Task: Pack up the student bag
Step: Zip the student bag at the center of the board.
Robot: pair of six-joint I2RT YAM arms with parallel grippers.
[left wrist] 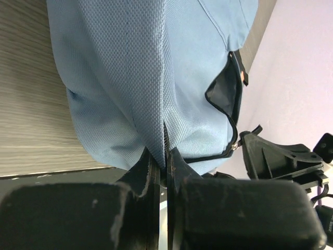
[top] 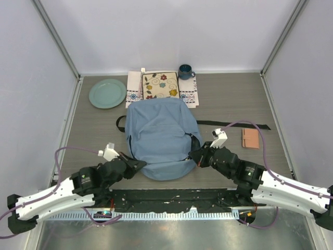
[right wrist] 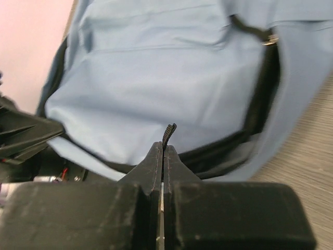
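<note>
Both arms lie low, angled inward from the near edge. The left gripper (top: 140, 165) sits at the near-left rim of the student bag (top: 160, 136), jaws pinched tight on a fold of its blue fabric, and the right gripper (top: 195, 156) sits at the near-right rim, jaws closed flat on a thin black tab (right wrist: 169, 130) beside the gaping zipper. The bag lies flat mid-table (top: 93, 135), long axis near-to-far, rounded end toward the arms, far end against the flowered book (top: 160, 85) on the cloth mat (top: 133, 88).
</note>
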